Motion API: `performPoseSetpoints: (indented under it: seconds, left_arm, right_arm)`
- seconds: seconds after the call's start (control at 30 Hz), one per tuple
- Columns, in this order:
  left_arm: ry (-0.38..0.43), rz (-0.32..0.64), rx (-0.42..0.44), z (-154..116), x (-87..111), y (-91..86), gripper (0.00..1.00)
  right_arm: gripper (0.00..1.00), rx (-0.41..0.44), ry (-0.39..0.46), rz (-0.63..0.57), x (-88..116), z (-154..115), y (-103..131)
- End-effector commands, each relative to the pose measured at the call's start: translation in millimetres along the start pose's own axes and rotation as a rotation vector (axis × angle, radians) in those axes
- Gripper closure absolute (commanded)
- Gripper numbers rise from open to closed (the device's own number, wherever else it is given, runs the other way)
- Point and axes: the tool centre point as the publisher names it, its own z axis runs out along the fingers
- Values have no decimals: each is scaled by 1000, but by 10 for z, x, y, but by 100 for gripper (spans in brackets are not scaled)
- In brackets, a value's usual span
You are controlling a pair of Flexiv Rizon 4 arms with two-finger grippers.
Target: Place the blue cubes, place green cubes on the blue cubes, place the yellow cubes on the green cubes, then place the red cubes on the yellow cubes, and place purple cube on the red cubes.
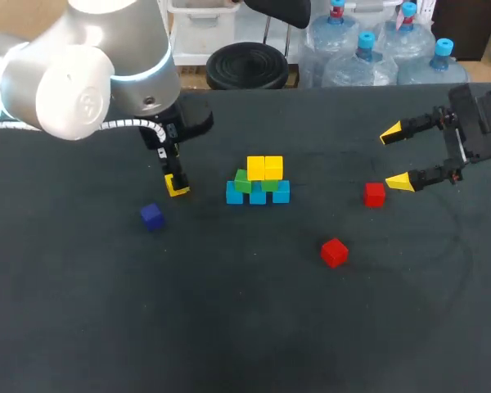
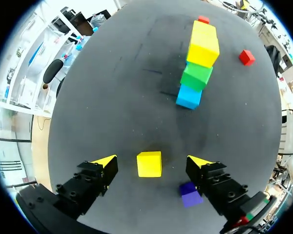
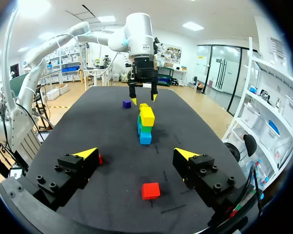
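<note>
No legible text, label, brand, number or sign on the cubes (image 1: 258, 180), table (image 1: 229, 327) or arms (image 1: 82, 74).

Left hand (image 1: 173, 176) over loose yellow cube (image 1: 179, 189); right hand (image 1: 394, 157), fingers apart, beside red cube (image 1: 374, 194).

Dark bench (image 1: 245, 327), bearing: blue cubes (image 1: 258, 196), apparently three in a row; loose yellow cube (image 1: 178, 188); purple cube (image 1: 152, 216); red cube (image 1: 375, 194); second red cube (image 1: 334, 252).
</note>
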Motion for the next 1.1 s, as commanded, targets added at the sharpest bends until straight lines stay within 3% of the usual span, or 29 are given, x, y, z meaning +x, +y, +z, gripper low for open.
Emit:
performPoseSetpoints:
  seconds: [0.03, 0.17, 0.73, 0.9, 1.0, 1.1]
  left_arm:
    - [3, -2, 2, 18, 44, 16, 13]
    - [5, -16, 1, 33, 83, 51, 22]
    - [11, -25, 21, 154, 102, 52, 29]
    - [6, -27, 25, 180, 94, 59, 36]
    - [3, -27, 27, 202, 87, 61, 51]
    - [-1, -25, 30, 220, 75, 58, 52]
  right_arm:
    - [0, 1, -1, -1, 2, 5, 1]
    - [0, 1, -1, -1, 2, 5, 1]
    - [0, 1, -1, -1, 2, 5, 1]
    - [0, 1, -1, -1, 2, 5, 1]
    - [0, 1, -1, -1, 2, 5, 1]
    - [0, 1, -1, -1, 2, 5, 1]
